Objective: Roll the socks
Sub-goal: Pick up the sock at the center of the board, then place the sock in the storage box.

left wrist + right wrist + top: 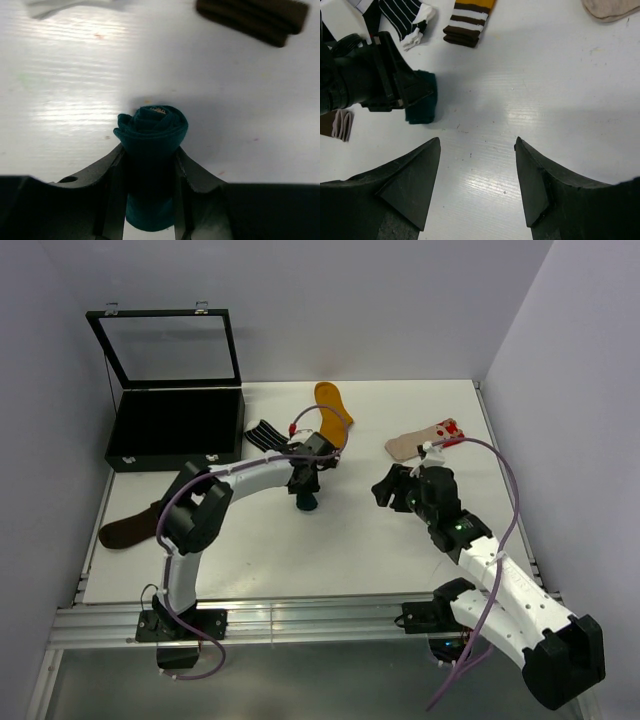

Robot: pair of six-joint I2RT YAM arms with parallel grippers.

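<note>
Left fingers pinch rolled teal sock; right fingers spread, empty; mustard sock nearby.

We find the rolled sock standing on the table near its middle, pinched between the fingers of the left gripper, with the right gripper to its right and apart from it. Behind the roll lie the short striped sock, off to the left, and the stripe-cuffed sock, farther back, while a flat sock lies at the far right. The display case sits in the far left corner, and in front of it a last sock lies at the left edge, partly under the left arm.
</note>
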